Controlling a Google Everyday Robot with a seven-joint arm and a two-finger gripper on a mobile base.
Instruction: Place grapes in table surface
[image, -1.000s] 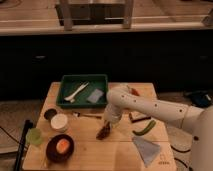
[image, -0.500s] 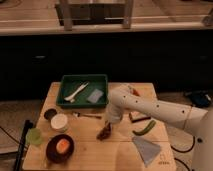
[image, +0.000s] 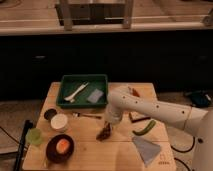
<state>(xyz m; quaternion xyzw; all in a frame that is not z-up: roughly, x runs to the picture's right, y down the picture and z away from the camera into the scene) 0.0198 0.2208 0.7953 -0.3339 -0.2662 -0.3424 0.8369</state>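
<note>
The grapes (image: 104, 133), a small dark purplish-brown bunch, lie on or just above the light tan wooden table surface (image: 95, 155) near its middle. My gripper (image: 107, 125) hangs at the end of the white arm (image: 150, 107), pointing down right over the top of the grapes. The arm comes in from the right. Whether the bunch rests on the wood or still hangs from the gripper cannot be told.
A green tray (image: 84, 90) with a white utensil and a grey piece stands at the back. A dark bowl with an orange piece (image: 60, 147), a white cup (image: 59, 121), a green cup (image: 35, 135), a green pod (image: 145, 127), a grey cloth (image: 147, 150) and a fork (image: 87, 115) lie around.
</note>
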